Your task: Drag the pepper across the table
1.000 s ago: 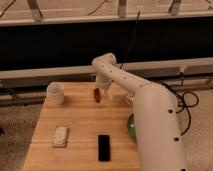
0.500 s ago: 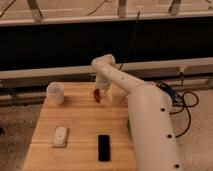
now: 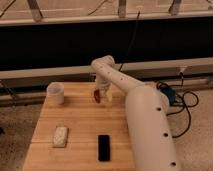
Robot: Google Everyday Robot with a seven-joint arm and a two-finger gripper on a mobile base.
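Slim dark red pepper beside spread fingers

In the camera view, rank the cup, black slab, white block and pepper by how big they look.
1. Cup and black slab, about alike.
2. White block, slightly smaller.
3. Pepper, smallest, by the tool at the table's far side.

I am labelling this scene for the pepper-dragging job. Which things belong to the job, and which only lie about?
Job: pepper; table; end effector, down beside the pepper.
Lying about: white cup; small white block; black slab.
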